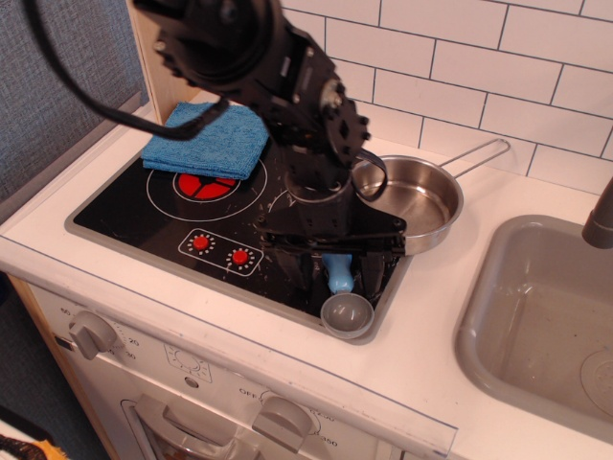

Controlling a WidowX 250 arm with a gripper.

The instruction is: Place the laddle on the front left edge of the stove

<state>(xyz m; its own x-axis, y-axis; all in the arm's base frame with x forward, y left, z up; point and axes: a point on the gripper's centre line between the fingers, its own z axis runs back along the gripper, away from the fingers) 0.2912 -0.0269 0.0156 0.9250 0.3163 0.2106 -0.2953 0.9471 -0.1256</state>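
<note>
Here laddle (340, 292) lies lengthwise front-to-back on stove (144, 216), bowl frontward; hand (334, 271) spread, straddling handle.

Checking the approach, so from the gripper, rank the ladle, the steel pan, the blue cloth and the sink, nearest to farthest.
From the gripper:
1. Ladle, its blue handle between the fingers, front right of the stove.
2. Steel pan, just behind-right.
3. Blue cloth, back left.
4. Sink, far right.

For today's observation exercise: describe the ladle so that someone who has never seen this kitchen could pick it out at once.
Find the black stove set in the white counter, left of the grey sink. At its front right corner, below the steel pan, lies the ladle, with the claw straddling its handle. Its stubby light-blue handle and small grey bowl set it apart.
</note>
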